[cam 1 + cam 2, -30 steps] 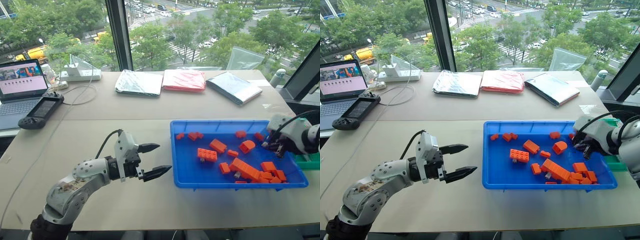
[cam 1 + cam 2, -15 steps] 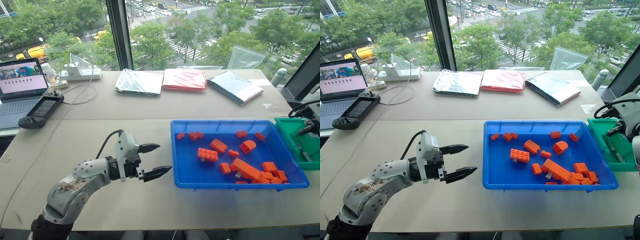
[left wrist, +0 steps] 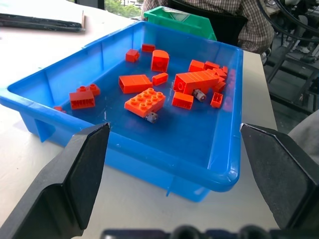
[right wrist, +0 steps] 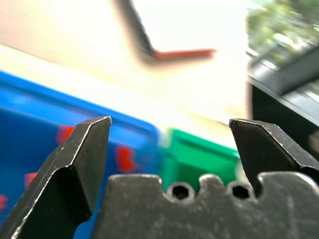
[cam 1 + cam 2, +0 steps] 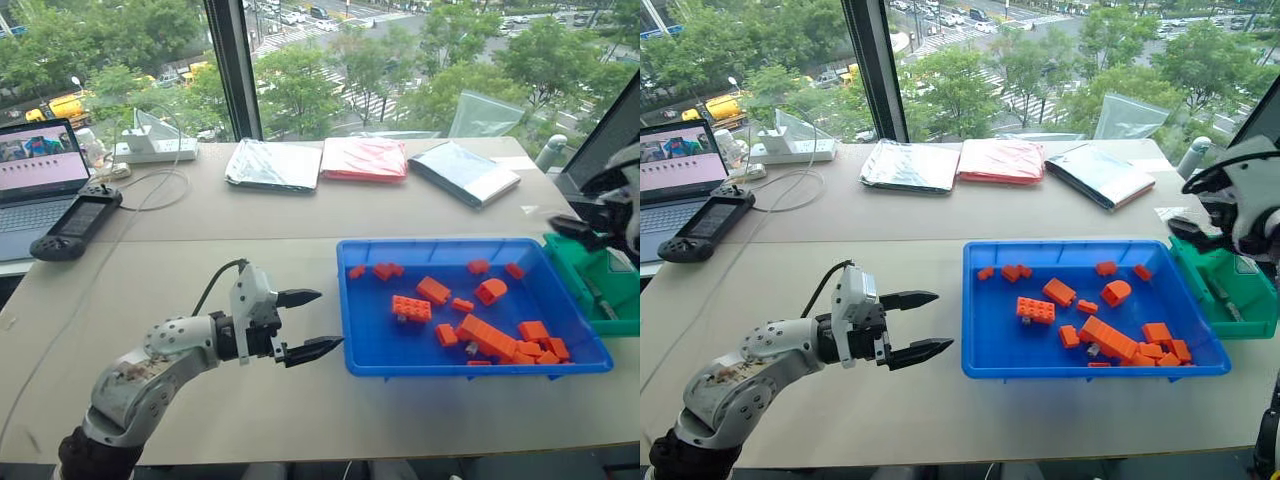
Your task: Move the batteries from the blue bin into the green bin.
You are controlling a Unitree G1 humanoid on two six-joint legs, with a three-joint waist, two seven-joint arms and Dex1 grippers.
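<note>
Desk (image 5: 300,230): laptop (image 5: 40,172) open at the far left edge, black handheld controller (image 5: 75,222) just beside it. White power strip (image 5: 155,150) by the window, cable (image 5: 150,190) looping off it. Three flat pouches in a row at the far side: silver (image 5: 275,164), red (image 5: 365,158), silver (image 5: 465,172). Orange bricks (image 5: 480,335) lie scattered, most bunched at the near right. Person in a checked shirt (image 3: 249,20) sits beyond the desk.

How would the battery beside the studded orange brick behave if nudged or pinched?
The battery is a small smooth cylinder lying on its side, so it would likely roll across the blue bin floor. The studded brick beside it may block rolling that way. Its slim body could slip from a pinch.
</note>
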